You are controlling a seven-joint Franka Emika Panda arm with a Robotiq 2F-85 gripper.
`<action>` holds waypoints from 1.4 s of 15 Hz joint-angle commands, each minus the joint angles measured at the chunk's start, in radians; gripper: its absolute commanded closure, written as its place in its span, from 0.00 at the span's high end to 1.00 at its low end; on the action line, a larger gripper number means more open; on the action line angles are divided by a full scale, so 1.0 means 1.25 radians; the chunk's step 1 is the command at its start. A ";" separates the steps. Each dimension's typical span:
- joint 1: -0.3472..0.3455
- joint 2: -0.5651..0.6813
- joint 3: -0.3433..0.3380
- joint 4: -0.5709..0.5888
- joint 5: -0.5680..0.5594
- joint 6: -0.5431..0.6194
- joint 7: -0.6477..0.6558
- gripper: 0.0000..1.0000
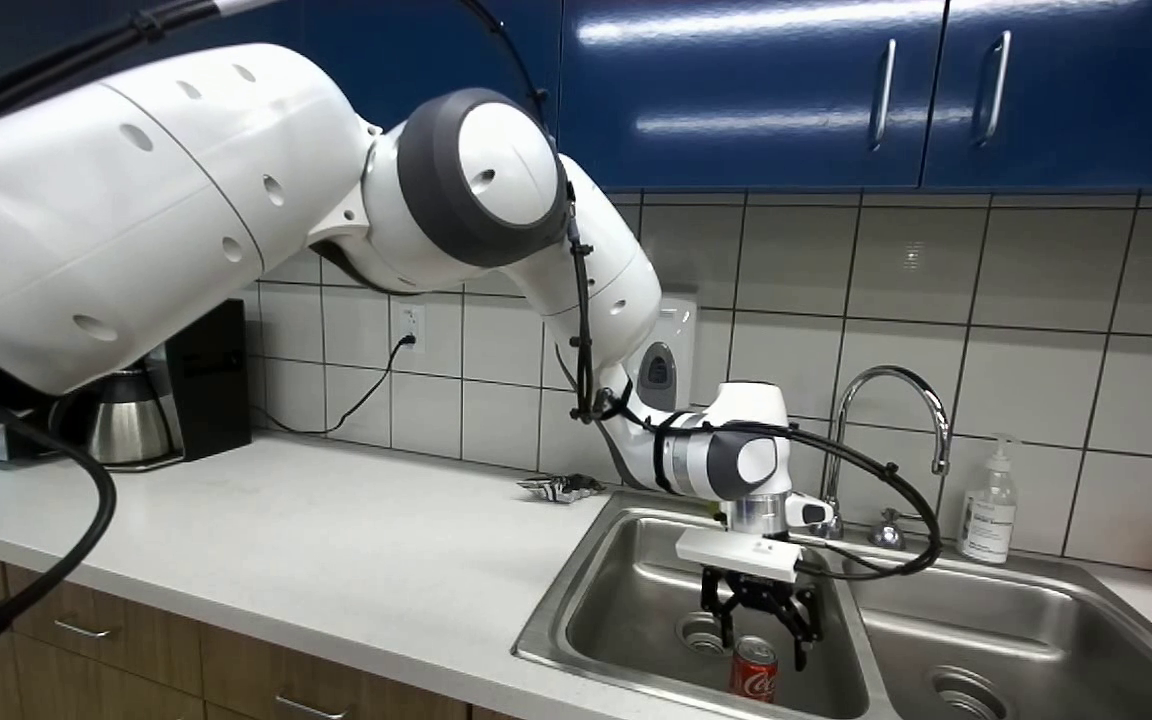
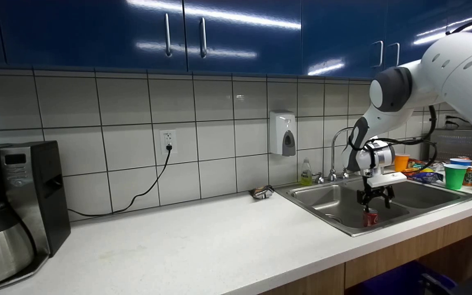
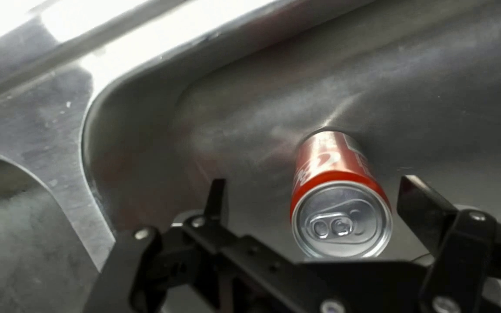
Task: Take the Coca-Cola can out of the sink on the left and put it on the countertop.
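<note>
Red and silver, the Coca-Cola can (image 3: 339,198) stood upright in the left sink basin (image 1: 636,600), so neither the lifting nor the placing was done. Over it hung the gripper (image 3: 314,187), its fingers (image 3: 426,213) spread apart; in the wrist view the can's top showed between them, nearer one finger, and I could make out no touch on either side. By my judgement only the reach was largely complete. What remained was to settle the fingers around the can, close on it, raise it out of the basin, carry it to the white countertop (image 1: 356,550), and let go there.
</note>
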 commanded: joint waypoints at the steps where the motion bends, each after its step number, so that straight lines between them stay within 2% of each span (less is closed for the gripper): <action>1: -0.012 0.034 0.016 0.053 -0.002 -0.003 0.022 1.00; 10: -0.009 0.082 0.020 0.102 -0.004 -0.004 0.036 1.00; 21: -0.006 0.108 0.018 0.118 -0.006 0.000 0.047 1.00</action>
